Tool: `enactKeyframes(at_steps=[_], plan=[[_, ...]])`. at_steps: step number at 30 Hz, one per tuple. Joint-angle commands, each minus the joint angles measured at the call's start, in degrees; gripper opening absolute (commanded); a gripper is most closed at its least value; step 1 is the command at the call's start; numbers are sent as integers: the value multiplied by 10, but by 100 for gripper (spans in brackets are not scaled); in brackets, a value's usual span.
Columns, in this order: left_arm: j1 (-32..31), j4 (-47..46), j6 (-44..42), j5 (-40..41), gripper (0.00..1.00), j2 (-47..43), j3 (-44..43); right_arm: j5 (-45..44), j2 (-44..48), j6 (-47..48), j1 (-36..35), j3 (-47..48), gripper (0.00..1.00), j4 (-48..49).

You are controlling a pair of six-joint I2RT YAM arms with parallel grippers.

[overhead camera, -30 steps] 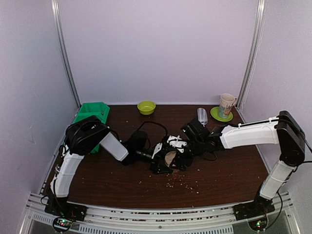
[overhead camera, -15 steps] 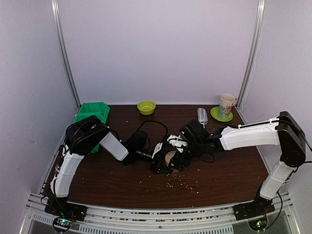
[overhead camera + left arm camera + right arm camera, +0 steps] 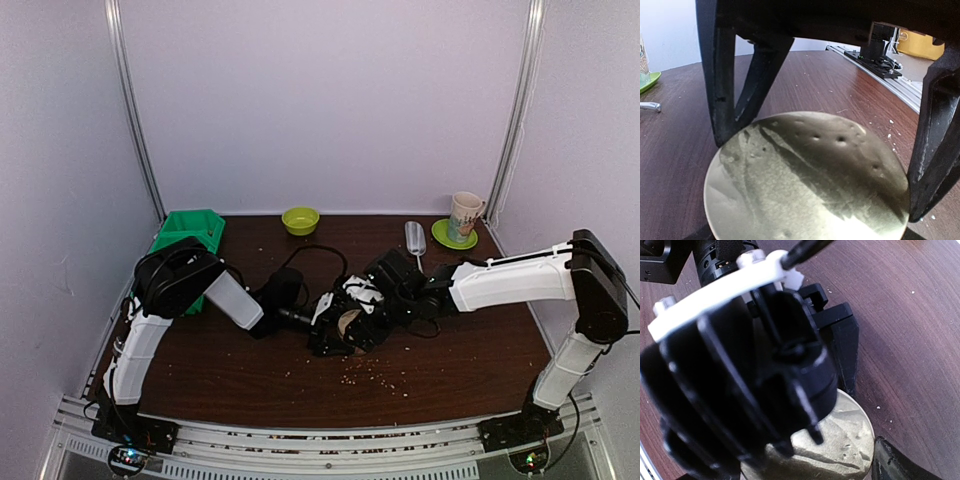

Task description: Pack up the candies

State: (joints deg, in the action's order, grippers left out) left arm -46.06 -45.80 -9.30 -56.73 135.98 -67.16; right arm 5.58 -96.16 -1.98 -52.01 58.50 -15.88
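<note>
1. Nearest you, pale crumbs (image 3: pixel 375 375) are lying scattered on the dark, glossy wood-grain table (image 3: pixel 470 350).
2. At mid-table the left gripper (image 3: pixel 822 177) is standing wide. Its black fingers (image 3: pixel 725 100) are touching the rim of a round gold disc (image 3: pixel 348 324) on both sides and gripping it.
3. Both wrist views are showing you the disc's surface, which has a foil-like sheen and small dimples. From above it is reading as just a tan circle.
4. The right gripper (image 3: pixel 372 305) is sitting just right of the disc with its jaws wide and the disc's edge seen between them. Its wrist view is giving you one finger (image 3: pixel 890 462) beside the disc, and the left gripper's black body and white plate are blocking the rest.
5. You cannot tell from any view where the candies are lying.
6. At the far edge a green plastic bin (image 3: pixel 190 232) is standing on the left and a lime bowl (image 3: pixel 300 220) at centre. You cannot tell what either is holding.
7. Far right, a printed mug (image 3: pixel 465 215) is standing on a green saucer (image 3: pixel 440 238), with a pale elongated tool (image 3: pixel 415 238) just left of it.
</note>
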Motion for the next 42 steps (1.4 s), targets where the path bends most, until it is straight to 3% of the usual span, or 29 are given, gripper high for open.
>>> enactKeyframes(at_steps=[1, 9, 23, 30, 38, 42], plan=[[-8, 113, 70, 87, 81, 43, 17, -105, -1, -110, 15, 3, 82, 10], [-8, 87, 74, 100, 98, 35, 35, -90, 28, -75, 17, -5, 83, -19], [4, 30, 104, 122, 98, 26, 64, -93, 86, -69, 65, -59, 83, -21], [6, -8, 117, 159, 98, 0, 99, -97, 65, -64, 105, -33, 84, -27], [8, -86, 120, 323, 98, -115, 212, -73, -37, -63, 121, 79, 86, -41], [8, -71, 118, 410, 98, -183, 246, -52, -99, -64, 120, 157, 87, -62]])
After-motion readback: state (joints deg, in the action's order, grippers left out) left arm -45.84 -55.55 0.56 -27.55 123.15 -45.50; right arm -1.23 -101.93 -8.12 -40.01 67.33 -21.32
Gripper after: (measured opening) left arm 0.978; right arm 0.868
